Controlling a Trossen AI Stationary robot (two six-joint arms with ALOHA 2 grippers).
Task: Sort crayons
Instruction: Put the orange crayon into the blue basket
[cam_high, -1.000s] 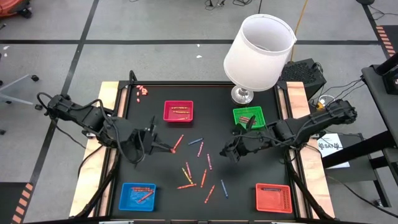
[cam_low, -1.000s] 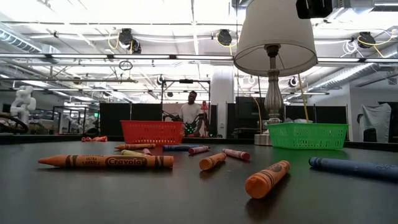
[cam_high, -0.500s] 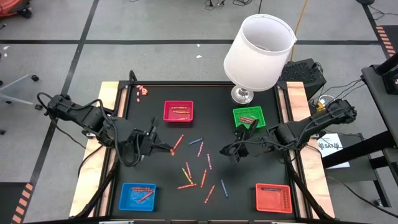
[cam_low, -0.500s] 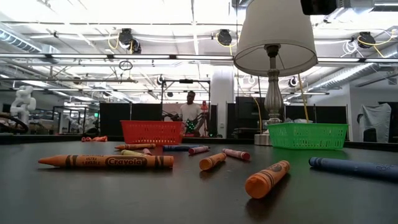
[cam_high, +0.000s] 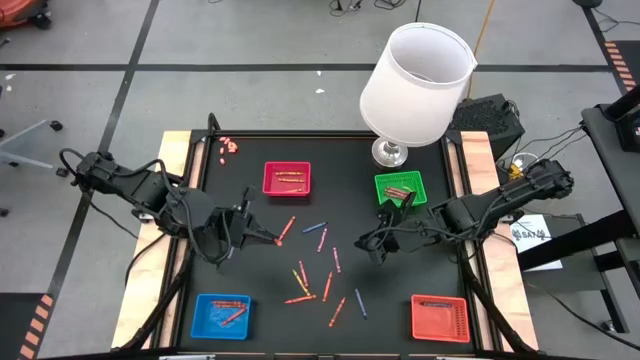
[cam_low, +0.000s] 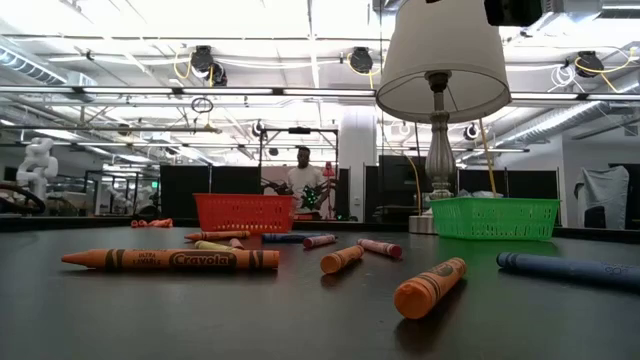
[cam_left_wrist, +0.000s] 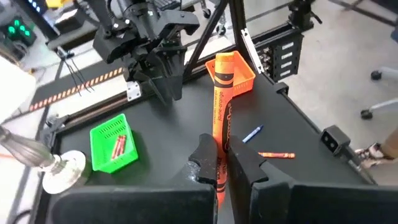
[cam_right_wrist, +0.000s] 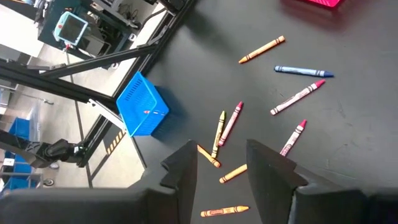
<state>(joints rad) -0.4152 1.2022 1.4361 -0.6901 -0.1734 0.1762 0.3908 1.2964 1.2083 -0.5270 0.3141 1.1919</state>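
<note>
Landmark: lamp (cam_high: 415, 85), standing at the far edge of the black table (cam_high: 260, 270), its base just beside the green tray (cam_high: 400, 187).

Open room: bare black surface lies between the lamp base and the pink tray (cam_high: 287, 178); a wider bare strip runs between the blue tray (cam_high: 221, 314) and the orange-red tray (cam_high: 440, 317) at the edge opposite the lamp, broken only by the loose crayons (cam_high: 322, 270) scattered mid-table. Wooden side rails bound the table on both sides.

Left gripper (cam_high: 268, 238): on the pink-tray side of the lamp, toward mid-table, fingers clamped on an orange crayon (cam_left_wrist: 221, 112) that sticks out forward past the fingertips. Loose crayons lie just beyond it.

Right gripper (cam_high: 368, 245): just past the green tray from the lamp, jaws parted with nothing between them; loose crayons lie below and ahead of it, well apart.

Sorted crayons lie in all four trays. A few small red pieces (cam_high: 229, 146) sit at the far corner, beyond the pink tray from the lamp.
</note>
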